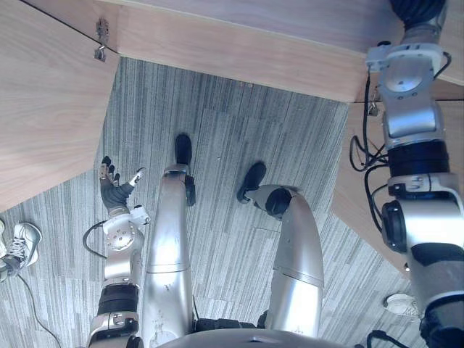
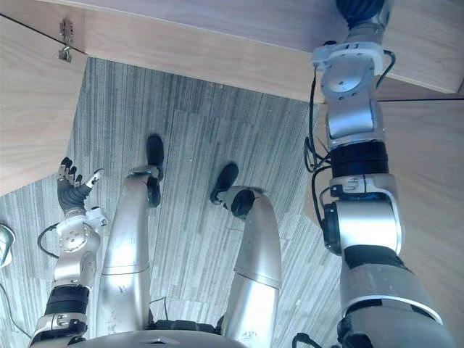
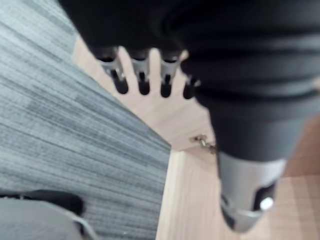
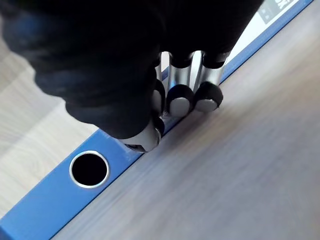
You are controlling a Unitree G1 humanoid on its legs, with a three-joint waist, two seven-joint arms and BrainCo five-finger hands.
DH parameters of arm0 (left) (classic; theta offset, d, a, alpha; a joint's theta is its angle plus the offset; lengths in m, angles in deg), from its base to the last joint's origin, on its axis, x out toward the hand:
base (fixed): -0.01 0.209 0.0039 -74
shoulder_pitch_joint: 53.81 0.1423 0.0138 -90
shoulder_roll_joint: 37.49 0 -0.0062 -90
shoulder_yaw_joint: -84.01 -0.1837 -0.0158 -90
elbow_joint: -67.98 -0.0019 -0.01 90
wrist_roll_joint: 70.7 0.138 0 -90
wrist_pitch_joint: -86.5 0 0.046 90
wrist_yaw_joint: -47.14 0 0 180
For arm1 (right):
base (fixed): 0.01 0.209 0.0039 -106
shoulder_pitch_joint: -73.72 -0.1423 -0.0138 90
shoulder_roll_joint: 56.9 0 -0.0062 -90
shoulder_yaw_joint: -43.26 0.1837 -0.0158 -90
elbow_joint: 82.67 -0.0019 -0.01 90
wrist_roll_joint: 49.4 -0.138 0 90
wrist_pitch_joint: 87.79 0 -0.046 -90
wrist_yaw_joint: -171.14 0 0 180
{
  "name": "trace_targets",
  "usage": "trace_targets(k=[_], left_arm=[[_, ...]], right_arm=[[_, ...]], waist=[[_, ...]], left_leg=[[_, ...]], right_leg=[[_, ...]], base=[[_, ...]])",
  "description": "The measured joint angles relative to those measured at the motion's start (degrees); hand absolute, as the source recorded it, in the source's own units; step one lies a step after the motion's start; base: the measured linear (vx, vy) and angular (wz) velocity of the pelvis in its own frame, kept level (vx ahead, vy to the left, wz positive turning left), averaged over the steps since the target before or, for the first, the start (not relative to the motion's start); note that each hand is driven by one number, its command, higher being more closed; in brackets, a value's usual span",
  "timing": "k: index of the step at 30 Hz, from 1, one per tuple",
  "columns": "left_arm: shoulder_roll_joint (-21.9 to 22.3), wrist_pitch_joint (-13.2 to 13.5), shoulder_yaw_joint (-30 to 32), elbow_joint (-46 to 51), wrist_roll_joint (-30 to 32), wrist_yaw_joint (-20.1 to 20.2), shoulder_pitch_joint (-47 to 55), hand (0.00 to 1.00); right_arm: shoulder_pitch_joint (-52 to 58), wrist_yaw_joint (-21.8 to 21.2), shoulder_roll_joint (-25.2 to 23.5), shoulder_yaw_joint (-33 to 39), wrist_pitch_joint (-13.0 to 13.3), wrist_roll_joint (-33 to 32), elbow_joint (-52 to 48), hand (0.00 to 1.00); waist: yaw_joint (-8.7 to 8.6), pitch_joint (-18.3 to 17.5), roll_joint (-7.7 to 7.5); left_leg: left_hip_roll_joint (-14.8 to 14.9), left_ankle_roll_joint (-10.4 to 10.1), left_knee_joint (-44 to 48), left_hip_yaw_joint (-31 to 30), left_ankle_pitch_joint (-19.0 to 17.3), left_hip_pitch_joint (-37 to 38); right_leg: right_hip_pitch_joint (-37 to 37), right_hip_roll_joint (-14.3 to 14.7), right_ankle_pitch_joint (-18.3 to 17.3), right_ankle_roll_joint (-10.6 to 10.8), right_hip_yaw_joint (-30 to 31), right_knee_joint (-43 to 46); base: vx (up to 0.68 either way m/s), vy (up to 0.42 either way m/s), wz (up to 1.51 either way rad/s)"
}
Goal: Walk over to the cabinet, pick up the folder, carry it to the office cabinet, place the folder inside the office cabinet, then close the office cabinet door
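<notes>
Folder (image 4: 41, 204) — spine lengthwise against wood panel (image 4: 225, 175) | right hand (image 4: 125, 75) in front of it

One blue folder (image 4: 45, 202), one ring hole (image 4: 89, 169) in its spine, two robot hands (image 1: 111, 190) (image 4: 115, 75).

I can read no text anywhere, since the only print I see is a dark patch on the white label (image 4: 265, 25) of the blue folder (image 4: 50, 200), just past the right hand (image 4: 100, 60), too blurred to make out.
</notes>
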Motion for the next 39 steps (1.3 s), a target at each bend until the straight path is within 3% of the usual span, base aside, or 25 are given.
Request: trace_targets(k=[14,24,29,35,39], left_arm=[[-1.07,0.03,0.2,-0.33,-2.23,-0.02,-0.03,0.0],[-0.93,0.04,0.18,-0.32,-3.89,0.04,-0.19,0.0],[-0.9,-0.13,0.16,-0.32,-4.33,0.08,-1.04,0.0],[-0.9,-0.91,0.2,-0.33,-3.66,0.18,-1.63,0.0],[-0.79,-2.01,0.14,-0.36,-1.85,0.62,-1.45,0.0]], right_arm=[[-7.11,-0.42,0.55,-2.68,-0.01,-5.48,8.42,1.0],[-8.18,-0.64,0.51,-2.61,-0.1,-7.7,9.05,1.0],[0.65,-0.99,0.32,-1.8,-0.4,-8.77,-1.54,1.0],[19.2,-1.39,-5.28,3.02,-0.26,-8.45,-22.18,1.0],[32.63,-1.4,-9.64,3.16,0.92,-4.01,-35.9,1.0]], waist=[[-0.8,0.0,0.01],[-1.01,-0.01,0.01],[-1.06,-0.05,-0.03],[-1.45,-0.27,-0.13],[-1.86,-0.78,-0.24]], left_leg=[[0.31,0.11,-0.34,0.57,-0.15,-0.07],[0.61,0.6,-0.67,1.12,1.19,-0.22],[1.16,0.91,0.73,0.9,0.73,1.12],[2.17,0.7,0.66,1.49,-1.19,6.8],[2.7,0.95,-0.78,1.93,-1.84,12.1]], right_leg=[[-0.42,-0.06,0.51,-0.18,0.2,-0.29],[-1.04,0.08,1.29,-0.28,0.62,-0.32],[0.9,0.46,1.21,-0.26,0.41,0.1],[6.55,1.53,0.93,-0.08,0.83,-1.48],[12.05,2.37,1.1,0.11,0.75,-4.03]], base=[[0.0,0.011,-0.01],[0.0,0.005,-0.01],[0.0,0.015,-0.03],[-0.01,0.029,-0.08],[0.01,0.011,-0.07]])
